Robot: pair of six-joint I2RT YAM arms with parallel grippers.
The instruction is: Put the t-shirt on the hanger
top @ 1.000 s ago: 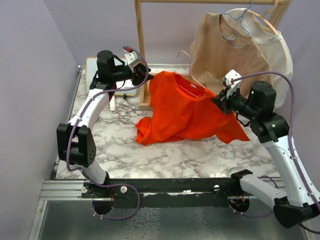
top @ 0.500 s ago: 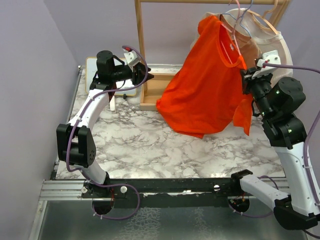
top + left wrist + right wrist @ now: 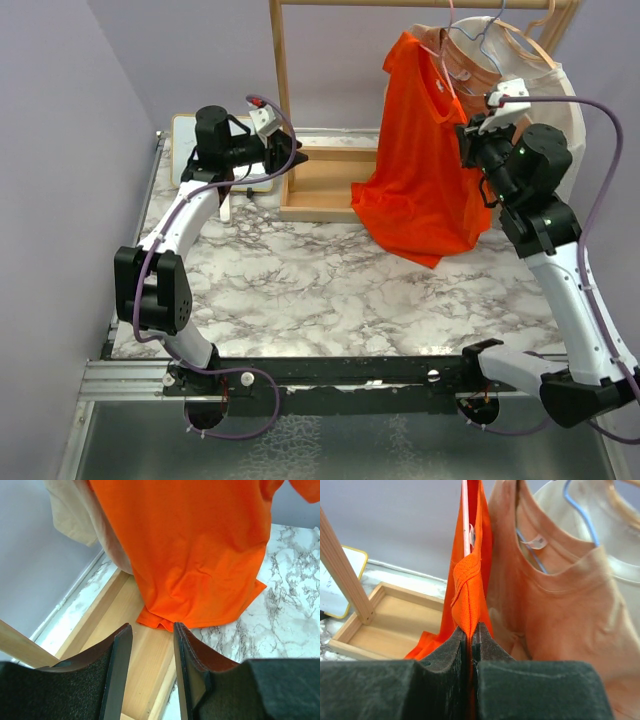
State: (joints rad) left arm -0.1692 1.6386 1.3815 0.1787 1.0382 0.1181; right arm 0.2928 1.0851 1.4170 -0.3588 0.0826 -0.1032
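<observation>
The orange-red t-shirt (image 3: pixel 420 160) hangs upright beside the wooden rack, its hem just above the marble and the rack base. The pink hanger (image 3: pixel 450 30) shows as a thin wire rising from its neck to the rod. My right gripper (image 3: pixel 468 140) is shut on a fold of the t-shirt (image 3: pixel 470 580) at shoulder height, with the pink wire (image 3: pixel 465 520) just above the jaws. My left gripper (image 3: pixel 295 155) is open and empty by the rack post. In the left wrist view it (image 3: pixel 150 630) points at the t-shirt's hem (image 3: pixel 190 555), well apart from it.
The wooden rack post (image 3: pixel 283 100) and its tray base (image 3: pixel 320 180) stand at the back. A tan t-shirt (image 3: pixel 555 590) on a light-blue hanger (image 3: pixel 580 515) and a white t-shirt (image 3: pixel 565 100) hang right behind the orange one. A yellow-rimmed board (image 3: pixel 183 140) lies behind the left arm.
My right gripper has lifted the t-shirt off the table and up to the rack rod, then shifted it a little left. The left arm has not moved.
</observation>
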